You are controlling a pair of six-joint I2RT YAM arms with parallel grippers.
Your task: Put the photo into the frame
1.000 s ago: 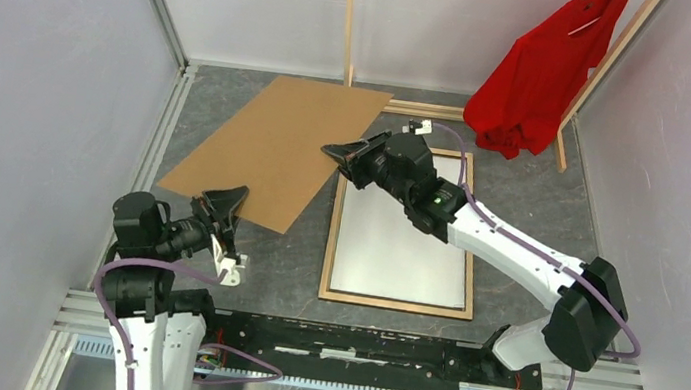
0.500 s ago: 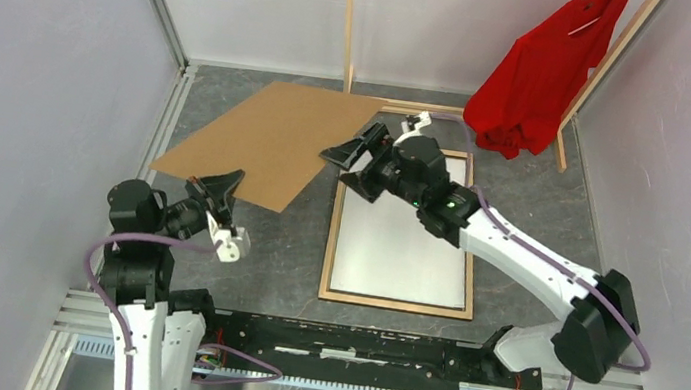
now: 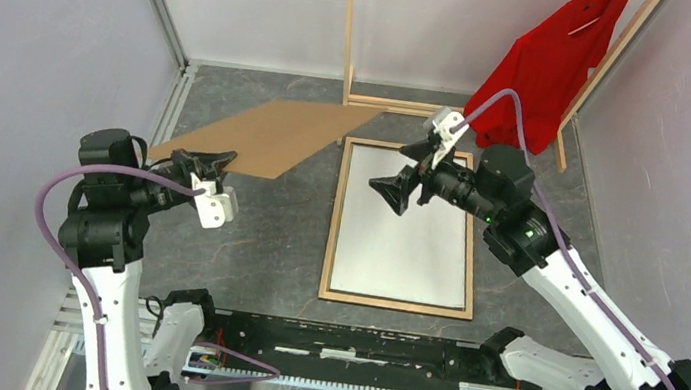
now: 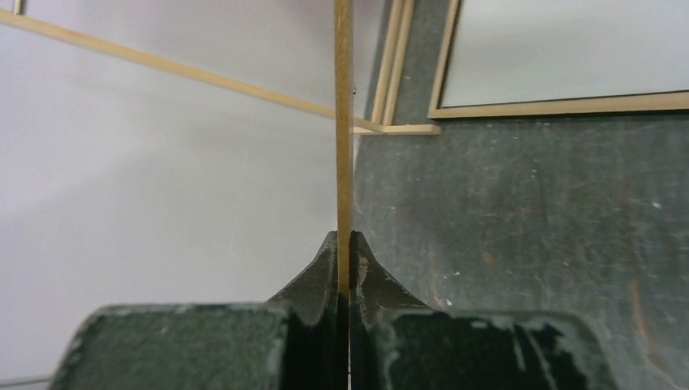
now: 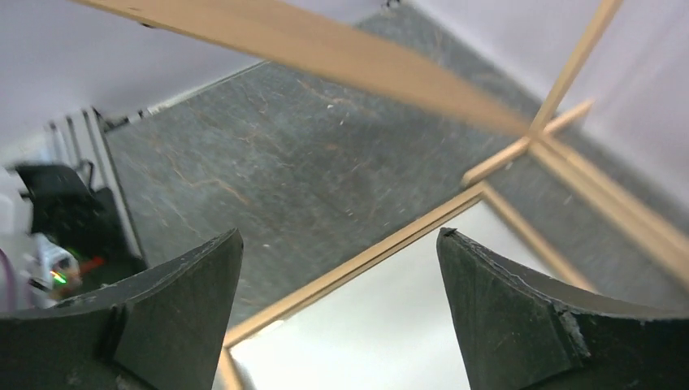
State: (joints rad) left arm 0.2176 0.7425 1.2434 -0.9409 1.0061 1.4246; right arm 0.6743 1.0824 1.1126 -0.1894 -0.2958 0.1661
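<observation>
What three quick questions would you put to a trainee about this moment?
1. True or false: the right gripper is shut on the brown board.
2. Which face of the frame is turned up? A: black. B: light wood. C: it stands on edge, so neither.
3. What is the left gripper clamped on?

Key:
1. False. Its jaws stand wide open above the frame with nothing between them.
2. B.
3. The edge of the brown board, which it holds raised and tilted.
</observation>
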